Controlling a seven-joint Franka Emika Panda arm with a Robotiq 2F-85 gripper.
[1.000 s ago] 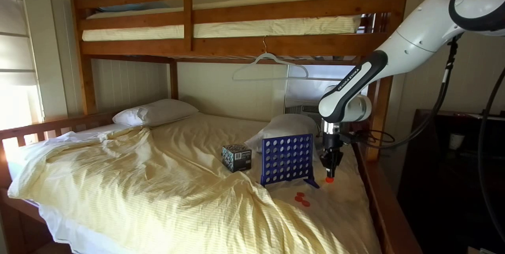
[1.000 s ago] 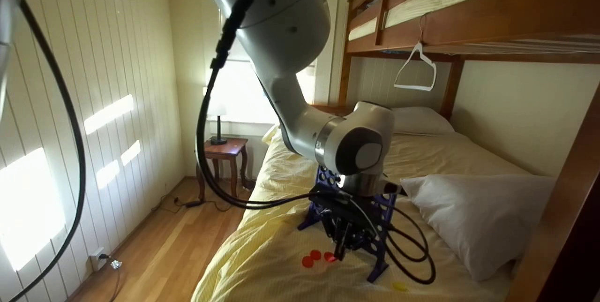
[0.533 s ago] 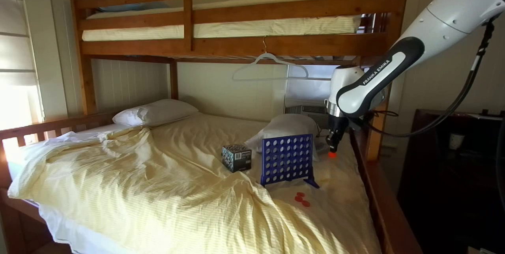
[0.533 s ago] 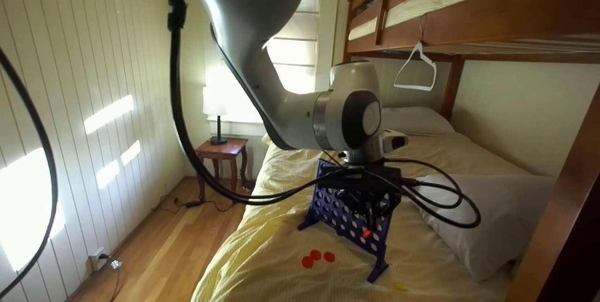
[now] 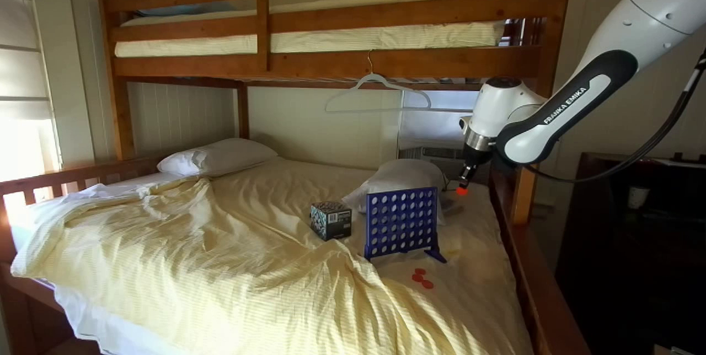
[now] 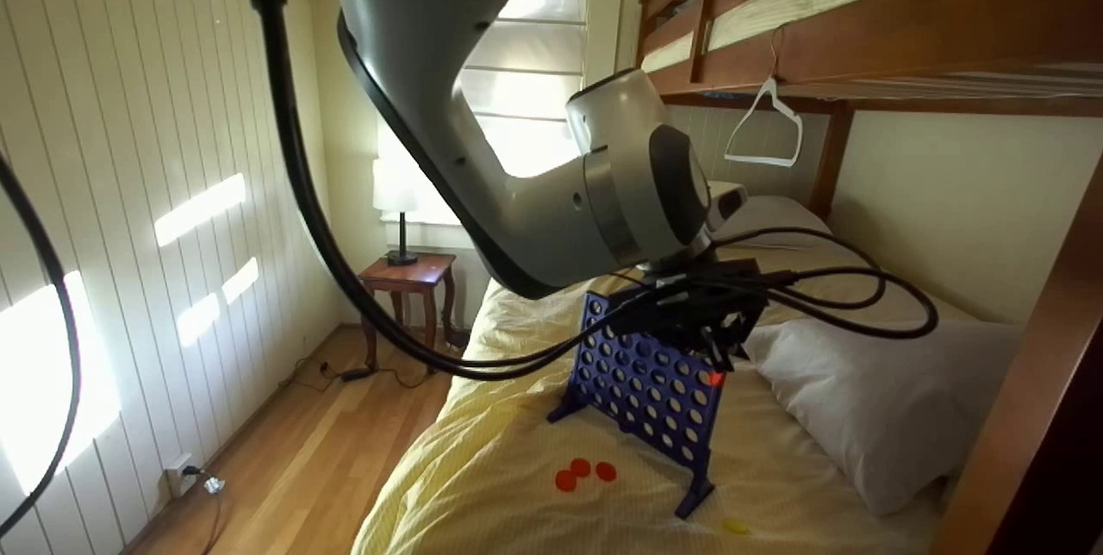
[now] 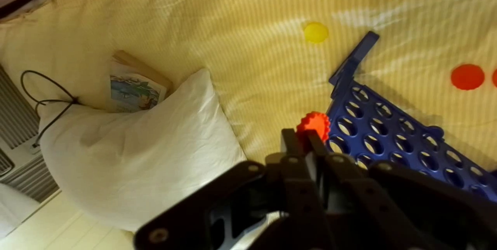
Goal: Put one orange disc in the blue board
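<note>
Clearly, the gripper point(image 7: 303, 140) pinches the round, scallop-rimmed orange disc point(image 7: 316, 122) over striped yellow bedding point(image 7: 233, 21), the disc's free edge toward one o'clock in the wrist view; the hole-punched blue board point(image 7: 415, 152) runs lengthwise toward four o'clock.

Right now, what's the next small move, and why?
Probably raise the gripper slightly: it pinches the orange disc, which in an exterior view looks about level with the top edge of the blue board and beyond its end, so moving across now might bump it.
</note>
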